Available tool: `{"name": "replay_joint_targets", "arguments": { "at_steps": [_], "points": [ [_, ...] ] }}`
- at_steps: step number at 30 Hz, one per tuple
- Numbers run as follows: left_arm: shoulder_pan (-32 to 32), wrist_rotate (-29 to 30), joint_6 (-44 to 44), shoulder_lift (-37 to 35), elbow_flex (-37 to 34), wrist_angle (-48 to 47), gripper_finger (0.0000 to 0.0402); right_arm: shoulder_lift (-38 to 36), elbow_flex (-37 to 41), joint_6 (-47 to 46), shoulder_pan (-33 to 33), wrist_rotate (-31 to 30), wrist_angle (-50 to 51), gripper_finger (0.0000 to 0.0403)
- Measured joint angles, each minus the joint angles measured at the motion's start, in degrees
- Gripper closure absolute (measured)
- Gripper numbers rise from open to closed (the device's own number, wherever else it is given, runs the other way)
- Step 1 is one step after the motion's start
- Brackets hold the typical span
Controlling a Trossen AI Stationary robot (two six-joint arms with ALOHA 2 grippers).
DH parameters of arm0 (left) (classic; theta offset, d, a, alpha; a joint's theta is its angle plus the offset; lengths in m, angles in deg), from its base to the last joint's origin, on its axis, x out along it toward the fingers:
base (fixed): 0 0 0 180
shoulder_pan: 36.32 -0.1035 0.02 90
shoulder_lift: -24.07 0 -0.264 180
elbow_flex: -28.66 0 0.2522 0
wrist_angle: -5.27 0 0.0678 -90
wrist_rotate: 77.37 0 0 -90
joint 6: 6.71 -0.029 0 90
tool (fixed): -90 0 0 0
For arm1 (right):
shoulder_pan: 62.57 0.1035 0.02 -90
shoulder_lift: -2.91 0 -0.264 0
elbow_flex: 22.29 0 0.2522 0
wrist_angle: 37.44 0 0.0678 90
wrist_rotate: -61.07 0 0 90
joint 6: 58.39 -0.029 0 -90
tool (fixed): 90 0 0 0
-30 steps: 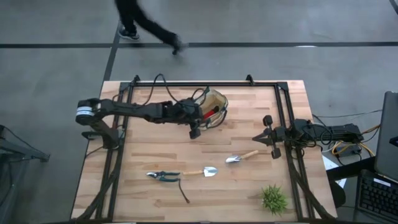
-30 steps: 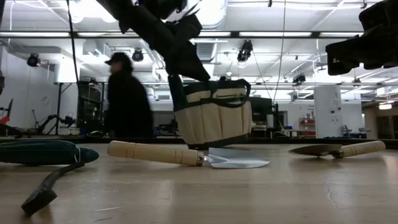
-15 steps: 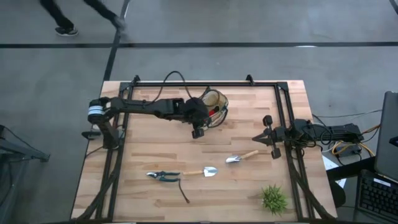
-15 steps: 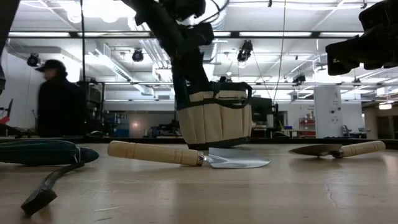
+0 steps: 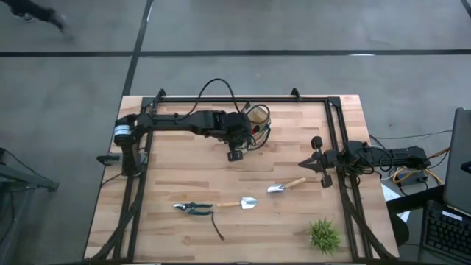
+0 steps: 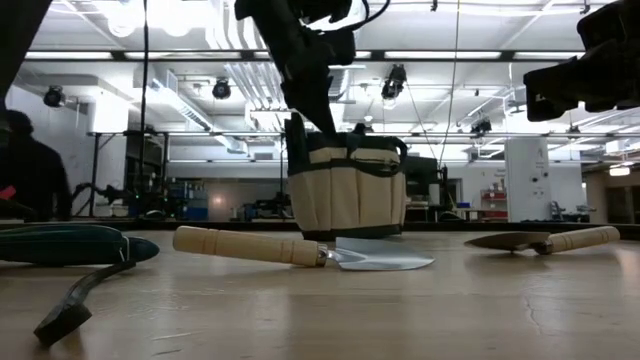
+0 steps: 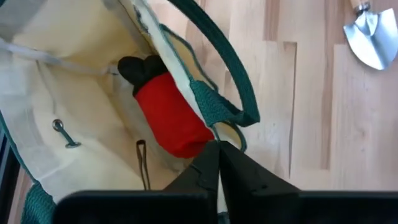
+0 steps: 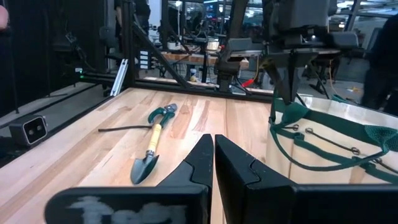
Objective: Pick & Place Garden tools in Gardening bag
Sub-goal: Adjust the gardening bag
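Note:
The tan gardening bag (image 5: pixel 259 116) with green trim stands upright on the far middle of the table; it also shows in the low view (image 6: pixel 345 190). A red item (image 7: pixel 168 115) lies inside it. My left gripper (image 5: pixel 249 132) is shut on the bag's near rim. Two trowels (image 5: pixel 239 202) (image 5: pixel 287 185), the green-handled pruners (image 5: pixel 193 208) and a thin dark tool (image 5: pixel 218 230) lie flat on the near half of the table. My right gripper (image 5: pixel 303 163) waits shut and empty at the right, above the table. My left gripper pinches the bag's green-trimmed rim (image 7: pixel 210 124) between its two fingers, right by the root of a looped handle (image 7: pixel 236 74). The fingers come from above, slanting down (image 6: pixel 300 115). The bag stands upright with its bottom on the table.
A green spiky plant (image 5: pixel 324 235) stands at the near right corner. A black frame (image 5: pixel 243 99) runs along the table's far edge and sides. The right arm's cables (image 5: pixel 401 158) lie off the right edge. A person (image 6: pixel 25 170) stands in the room beyond.
My left gripper has closed on the bag's rim and has hardly moved from its place. The bag has turned from tilted to upright. A person in the background has walked off to the left.

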Motion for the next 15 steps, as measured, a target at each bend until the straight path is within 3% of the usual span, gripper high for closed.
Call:
{"name": "replay_joint_targets", "arguments": {
  "at_steps": [11,15],
  "points": [
    [-0.27,-1.67,0.94,0.02,0.04,-0.03,0.0392,0.00,0.01,0.00,-0.02,-0.02,0.01,0.0394],
    [-0.53,-5.77,2.51,-0.02,0.32,-0.04,0.0382,0.00,0.00,0.00,0.00,-0.02,0.02,0.0394]
  ]
}}
